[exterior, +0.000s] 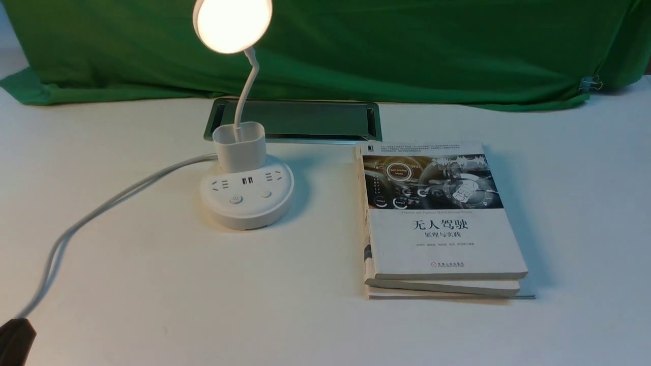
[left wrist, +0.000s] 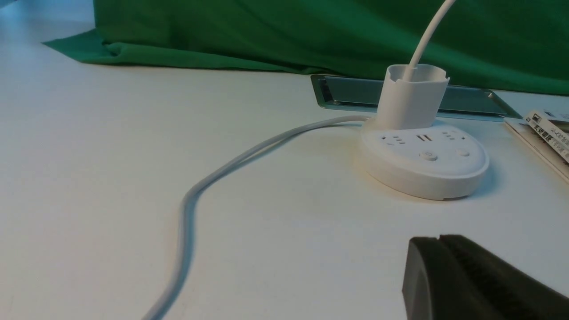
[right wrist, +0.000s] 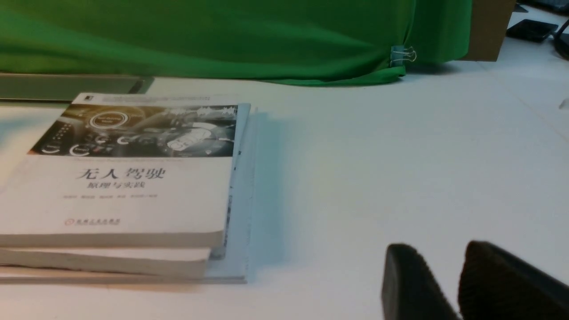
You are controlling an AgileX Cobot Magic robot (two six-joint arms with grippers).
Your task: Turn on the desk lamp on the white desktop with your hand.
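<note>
The white desk lamp (exterior: 247, 201) stands on the white desktop (exterior: 152, 284) left of centre. Its round disc head (exterior: 232, 23) glows bright at the top of the front view. Two buttons (exterior: 235, 200) sit on the front of the round base. The lamp base also shows in the left wrist view (left wrist: 426, 169). My left gripper (exterior: 15, 338) is at the near left corner, far from the lamp; in its wrist view (left wrist: 439, 240) the jaws are pressed together and empty. My right gripper (right wrist: 440, 249) is out of the front view, its fingers slightly apart and empty, above bare desktop.
A stack of books (exterior: 437, 218) lies right of the lamp, also in the right wrist view (right wrist: 129, 173). The lamp's white cord (exterior: 101, 208) runs toward the near left. A silver-framed cable slot (exterior: 300, 119) lies behind the lamp. Green cloth (exterior: 407, 46) backs the desk.
</note>
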